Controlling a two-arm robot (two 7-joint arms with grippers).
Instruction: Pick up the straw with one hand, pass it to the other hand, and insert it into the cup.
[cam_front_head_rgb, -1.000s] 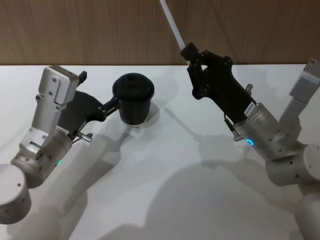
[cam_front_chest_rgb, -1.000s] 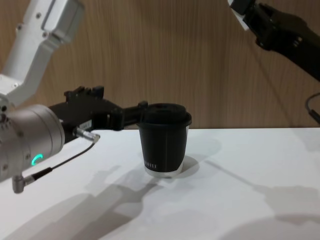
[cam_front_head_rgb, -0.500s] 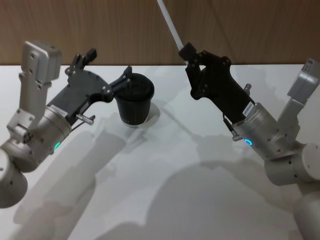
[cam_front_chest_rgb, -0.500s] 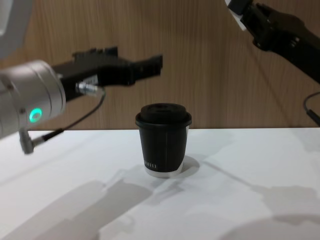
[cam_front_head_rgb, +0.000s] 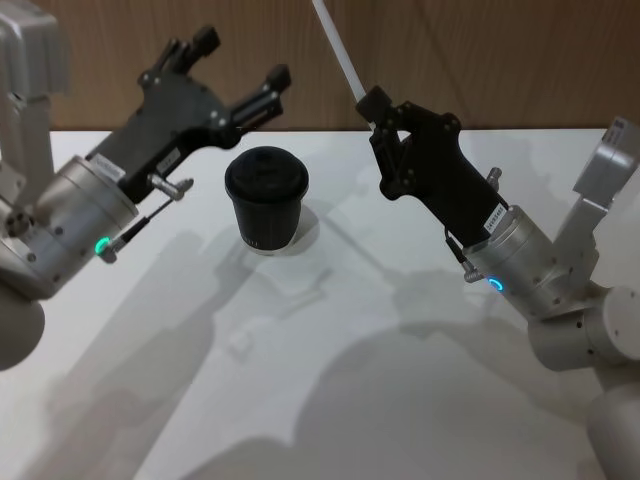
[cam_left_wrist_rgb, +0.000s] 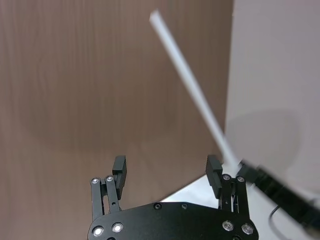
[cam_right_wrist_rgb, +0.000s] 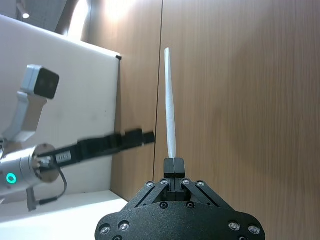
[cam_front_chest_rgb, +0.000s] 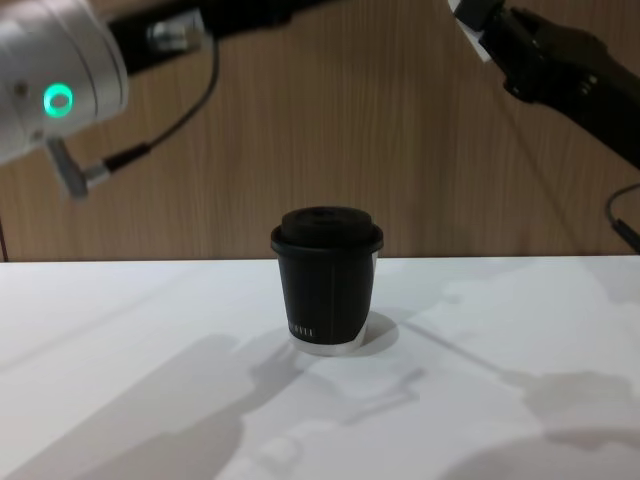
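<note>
The black lidded cup (cam_front_head_rgb: 266, 201) stands upright on the white table, and the chest view shows the cup (cam_front_chest_rgb: 326, 281) from the side. My left gripper (cam_front_head_rgb: 242, 58) hangs open and empty in the air, above and to the left of the cup. My left gripper (cam_left_wrist_rgb: 166, 169) faces the wall with the straw (cam_left_wrist_rgb: 190, 90) slanting ahead of it, beyond its fingers. To the cup's right, my right gripper (cam_front_head_rgb: 376, 102) is raised and shut on the low end of the white straw (cam_front_head_rgb: 337, 45). In the right wrist view the straw (cam_right_wrist_rgb: 170, 100) stands straight up out of my right gripper (cam_right_wrist_rgb: 171, 164).
A wood-panelled wall (cam_front_head_rgb: 500, 60) runs along the back edge of the white table (cam_front_head_rgb: 350, 330). The left arm's silver wrist (cam_front_chest_rgb: 60, 70) with its green light sits high at the left of the chest view. The right gripper (cam_front_chest_rgb: 492, 28) is at that view's upper right.
My left gripper has risen from the cup's side to above and to the left of it. The cup has stayed put. The right gripper with the straw has hardly moved.
</note>
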